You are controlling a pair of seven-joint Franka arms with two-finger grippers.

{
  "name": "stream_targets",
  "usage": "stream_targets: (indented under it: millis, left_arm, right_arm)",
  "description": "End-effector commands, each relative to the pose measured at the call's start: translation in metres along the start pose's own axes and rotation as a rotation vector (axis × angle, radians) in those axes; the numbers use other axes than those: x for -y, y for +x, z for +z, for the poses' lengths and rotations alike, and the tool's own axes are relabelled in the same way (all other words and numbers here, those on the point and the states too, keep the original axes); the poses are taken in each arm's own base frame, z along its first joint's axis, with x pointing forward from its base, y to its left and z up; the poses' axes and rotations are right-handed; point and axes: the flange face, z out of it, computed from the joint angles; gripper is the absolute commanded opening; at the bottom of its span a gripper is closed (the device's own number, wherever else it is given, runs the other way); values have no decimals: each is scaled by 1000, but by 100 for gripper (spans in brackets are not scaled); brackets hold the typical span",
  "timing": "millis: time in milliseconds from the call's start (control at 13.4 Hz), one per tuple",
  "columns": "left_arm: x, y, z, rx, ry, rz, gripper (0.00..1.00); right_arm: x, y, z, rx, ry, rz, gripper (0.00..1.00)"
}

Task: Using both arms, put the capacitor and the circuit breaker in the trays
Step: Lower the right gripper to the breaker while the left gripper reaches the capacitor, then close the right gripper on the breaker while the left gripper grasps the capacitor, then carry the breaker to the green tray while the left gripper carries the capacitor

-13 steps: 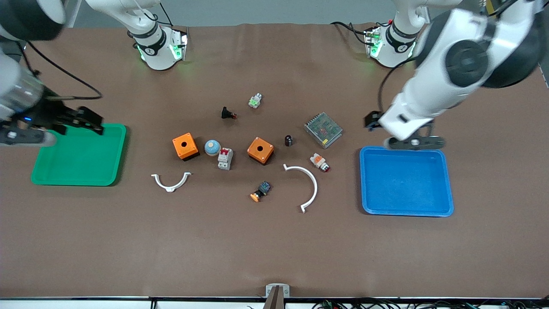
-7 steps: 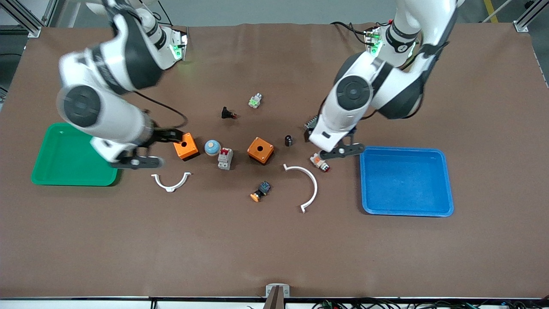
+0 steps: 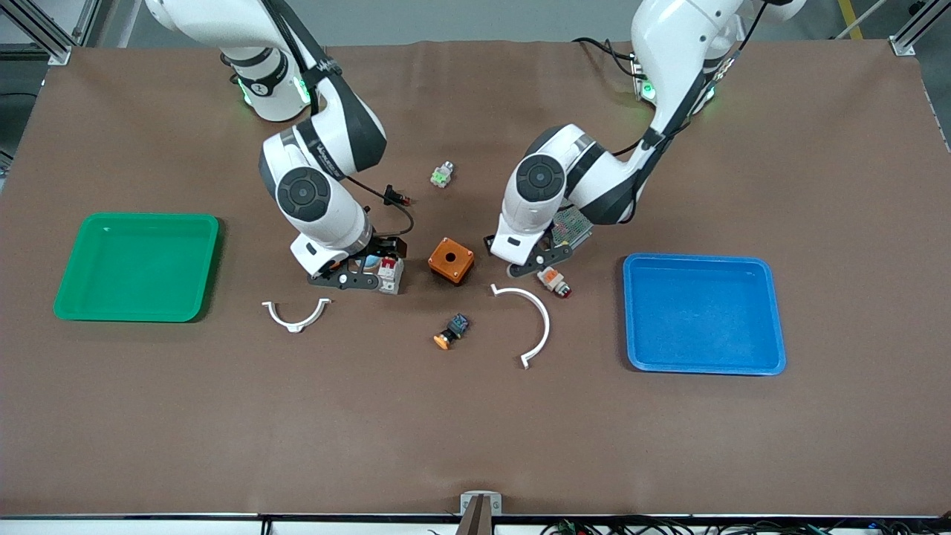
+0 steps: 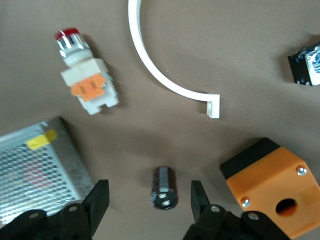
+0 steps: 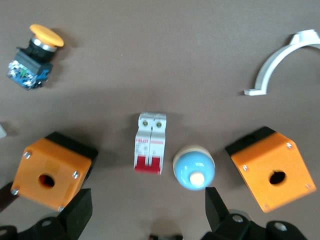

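Observation:
The capacitor (image 4: pixel 165 187) is a small black cylinder lying on the mat between the open fingers (image 4: pixel 97 200) of my left gripper (image 4: pixel 148 200), which hangs over it without touching. In the front view my left gripper (image 3: pixel 529 260) hides it. The circuit breaker (image 5: pixel 151 142), white with red levers, lies beside a blue dome button (image 5: pixel 194 167). My right gripper (image 5: pixel 146 210) is open and empty above them. In the front view my right gripper (image 3: pixel 355 276) is beside the breaker (image 3: pixel 391 273).
An orange box (image 3: pixel 451 260) lies between the two grippers. A mesh power supply (image 3: pixel 573 221), a white-and-orange button (image 3: pixel 553 280), two white arcs (image 3: pixel 531 319) (image 3: pixel 296 316) and a yellow button (image 3: pixel 451 331) lie nearby. A green tray (image 3: pixel 137 267) and a blue tray (image 3: pixel 702 312) sit at the table's ends.
Both arms swung in from the trays to the middle of the table. The right gripper now hangs over the breaker and the left one over the capacitor.

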Motion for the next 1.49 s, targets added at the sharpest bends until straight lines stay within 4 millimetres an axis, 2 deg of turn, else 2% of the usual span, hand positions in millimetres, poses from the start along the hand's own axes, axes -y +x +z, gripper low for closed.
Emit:
stream_targets:
  millis: [0,373,672,821,970,1194,1269,1343,1418]
  left_arm:
    - [-9,-9,21,-20,-20,-39,71]
    - [-11,-18,52,-4,-11,-53,63]
    - [-10,-20,60,4,-1,-55,58]
    - [-7,-22,64,7,8,-54,52]
    - [-11,-32,66,8,11,-39,35]
    - [-11,-30,65,8,11,-42,10]
    - [-12,-26,59,4,4,-43,3]
    - [-11,-21,48,-4,-3,-47,1]
    - [-11,-16,30,-19,-13,-51,0]
  right_arm:
    - [2,4,30,-4,9,31,100]
    - [0,12,59,-8,7,44,100]
    - [3,13,72,2,35,70,99]
    - [4,13,78,6,38,75,85]
    - [7,11,80,4,37,68,63]
    - [7,11,80,7,36,70,35]
    - [7,10,80,12,33,69,27]
    - [6,11,79,13,32,69,21]
    - [5,11,79,19,29,72,20]
